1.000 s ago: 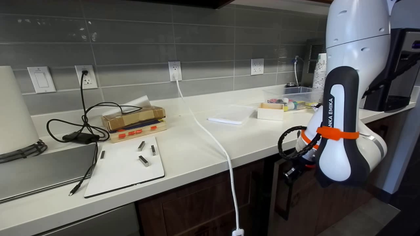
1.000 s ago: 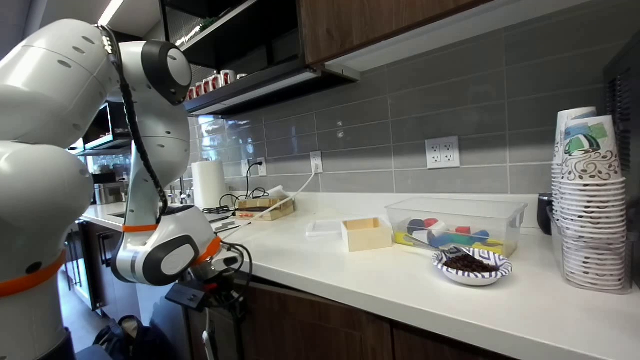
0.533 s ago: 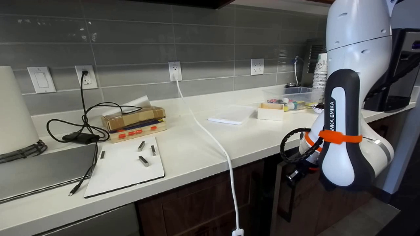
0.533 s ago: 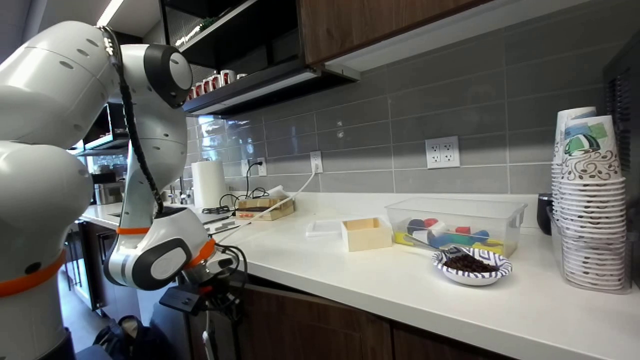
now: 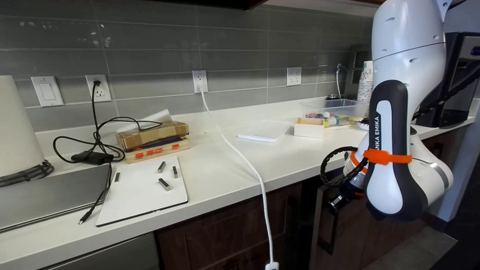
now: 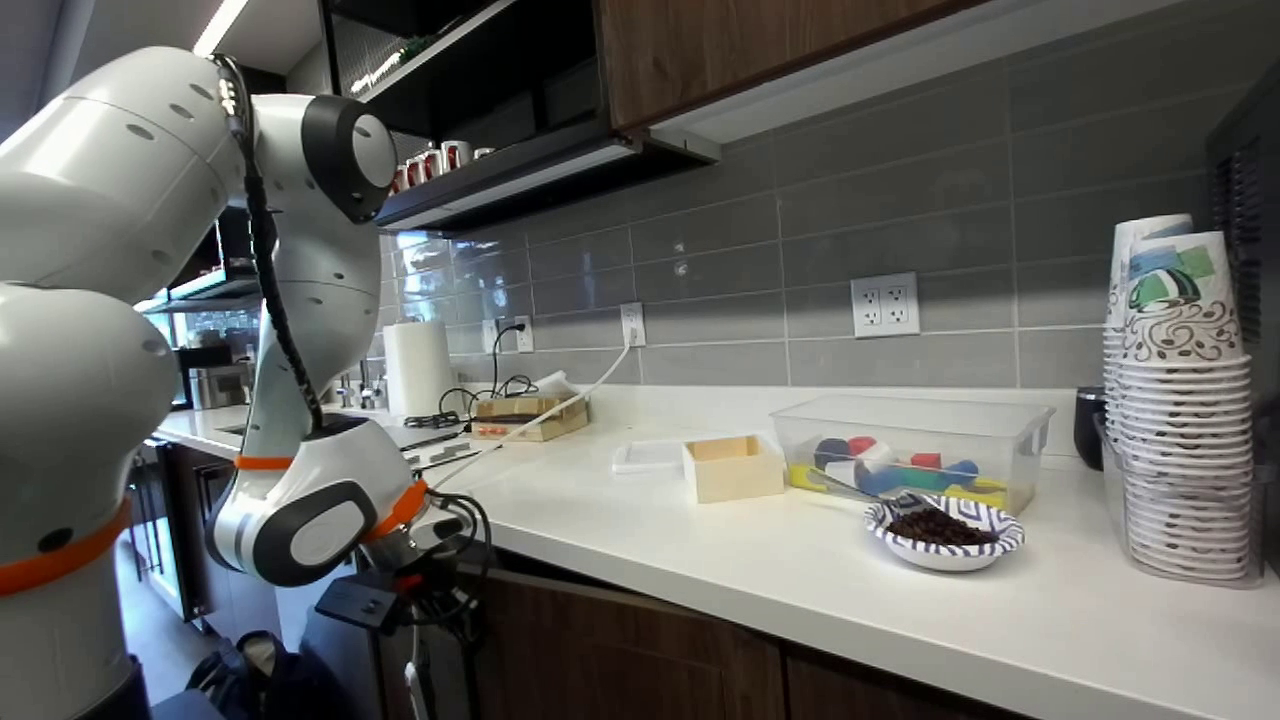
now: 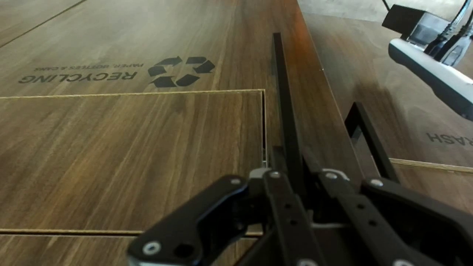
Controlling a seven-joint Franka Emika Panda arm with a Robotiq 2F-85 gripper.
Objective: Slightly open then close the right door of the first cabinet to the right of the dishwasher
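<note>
The arm [image 6: 325, 280] reaches down from above, lower links near upright, with the wrist section [image 5: 386, 187] bent toward the first cabinet [image 5: 225, 232] and the gripper [image 7: 293, 157] below the edge of the countertop [image 5: 210, 165]. The jaws are closed on the dark bar handle [image 7: 282, 81], fingers [image 7: 278, 159] against both sides. This handle belongs to the right door [image 7: 129, 159] of that cabinet; the door, lettered RECYCLING, stands ajar, and in an exterior view a dark opening [image 6: 540, 570] separates its top edge from the countertop. The twin door [image 7: 351, 55] lies just beside its free edge, with a second handle [image 7: 374, 140] near the gripper. A white cable [image 5: 267, 221] passes over the countertop edge and hangs before the twin door; the wrist view shows a white block [image 7: 436, 70] with black leads there. The dishwasher [image 5: 116, 255] is at lower left in an exterior view, well apart from the gripper.
</note>
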